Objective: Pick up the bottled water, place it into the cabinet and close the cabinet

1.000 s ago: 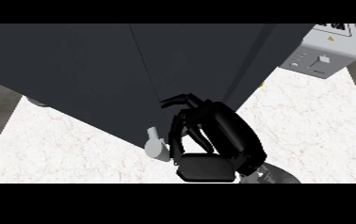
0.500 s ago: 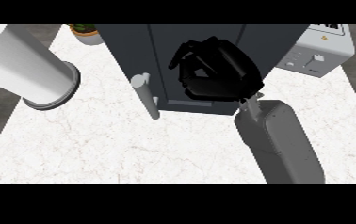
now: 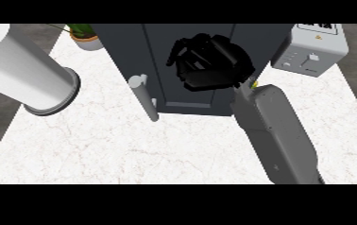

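Right robot hand [image 3: 209, 70] against dark cabinet [image 3: 122, 44] door, right of handle [image 3: 144, 99]; open or closed: cannot tell.

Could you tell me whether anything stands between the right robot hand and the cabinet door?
Nothing visible does: the right robot hand shows directly against the cabinet door, to the right of its handle.

Cabinet [image 3: 122, 49] stands between potted plant [image 3: 84, 34] and toaster [image 3: 311, 52].
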